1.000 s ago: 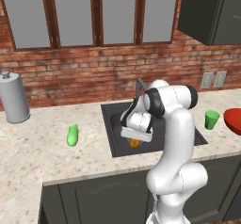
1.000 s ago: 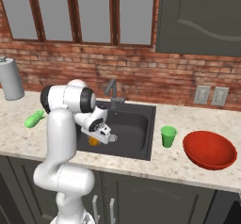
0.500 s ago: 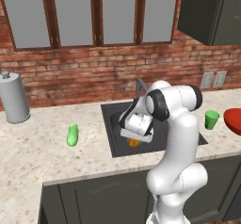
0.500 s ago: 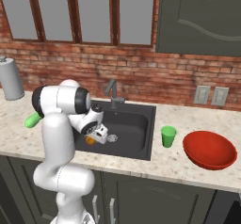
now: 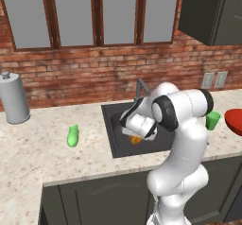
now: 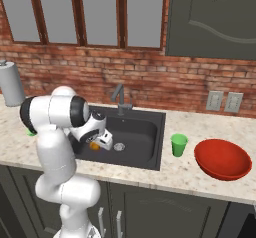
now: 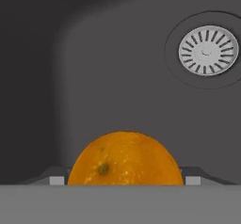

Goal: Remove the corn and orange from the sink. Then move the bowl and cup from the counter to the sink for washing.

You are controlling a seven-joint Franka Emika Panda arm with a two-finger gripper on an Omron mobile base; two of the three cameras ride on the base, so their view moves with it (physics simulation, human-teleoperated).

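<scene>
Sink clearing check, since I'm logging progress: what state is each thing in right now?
corn: out of the sink, lying on the counter to its left.
orange: in the sink, between the gripper's fingertips.
gripper: closed on the orange.
cup: upright on the counter, right of the sink.
bowl: upright on the counter, beside the cup.

— What sits around your hand (image 7: 123,180) in the sink (image 5: 116,139)?

— The orange (image 7: 125,158) is gripped between your fingers. The basin floor past it is bare up to the drain (image 7: 208,50); the side wall curves up close by.

— And higher up?

— The faucet (image 6: 120,98) stands at the back rim. On the worktop (image 5: 33,148), the corn (image 5: 72,135) lies left of the basin, with open surface around it. The cup (image 6: 178,145) and bowl (image 6: 222,159) occupy the right side.
</scene>
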